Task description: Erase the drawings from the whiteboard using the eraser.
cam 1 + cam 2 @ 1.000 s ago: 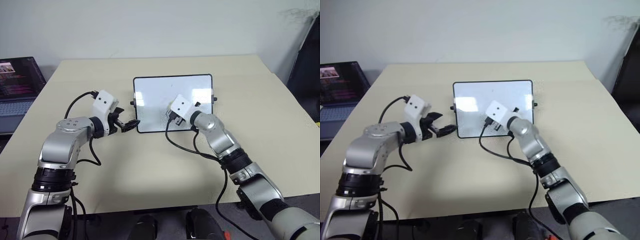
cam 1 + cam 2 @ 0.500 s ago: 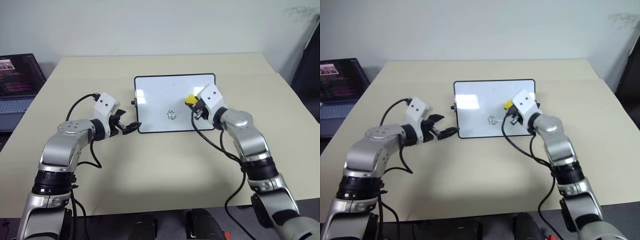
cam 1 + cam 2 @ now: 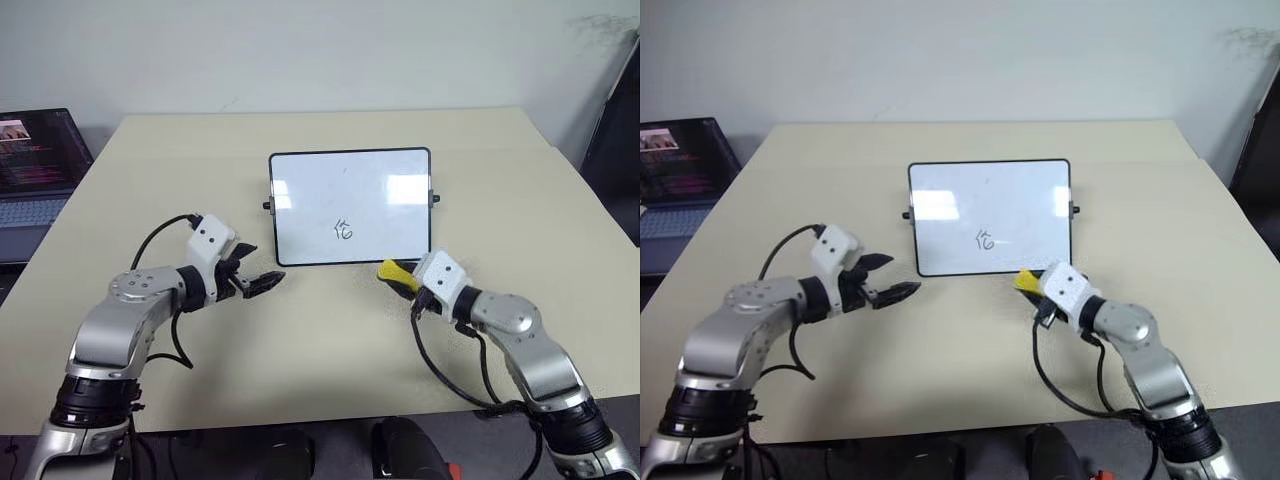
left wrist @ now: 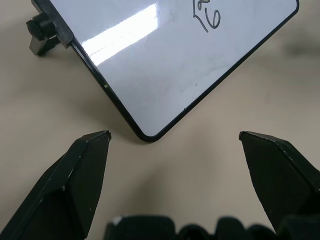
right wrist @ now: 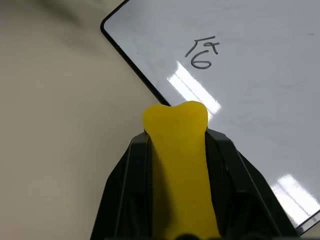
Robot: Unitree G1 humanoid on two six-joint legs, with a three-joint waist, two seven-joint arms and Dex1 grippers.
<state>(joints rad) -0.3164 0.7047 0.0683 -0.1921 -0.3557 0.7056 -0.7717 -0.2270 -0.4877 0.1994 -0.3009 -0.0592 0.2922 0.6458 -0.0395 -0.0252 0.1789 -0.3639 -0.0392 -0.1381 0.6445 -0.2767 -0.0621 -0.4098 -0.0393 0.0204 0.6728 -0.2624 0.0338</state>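
Note:
The whiteboard [image 3: 385,200] lies flat at the middle of the table. One small black scribble of the drawings [image 3: 343,230] shows near its near edge, also in the wrist views [image 4: 207,15] [image 5: 202,52]. My right gripper [image 3: 402,279] is shut on the yellow eraser [image 3: 390,271] [image 5: 180,165]. It hovers just in front of the board's near right corner, off the board. My left gripper [image 3: 266,283] stands open and empty just short of the board's near left corner [image 4: 147,135].
A laptop [image 3: 35,160] sits on a lower surface off the table's left edge. A dark object [image 3: 615,140] stands past the right edge. The tan tabletop [image 3: 320,340] lies bare in front of the board. Black cables trail from both wrists.
My right gripper has drawn back with the eraser from over the board's middle to the table in front of the near right corner. The scribble is now uncovered. My left gripper pulled back slightly.

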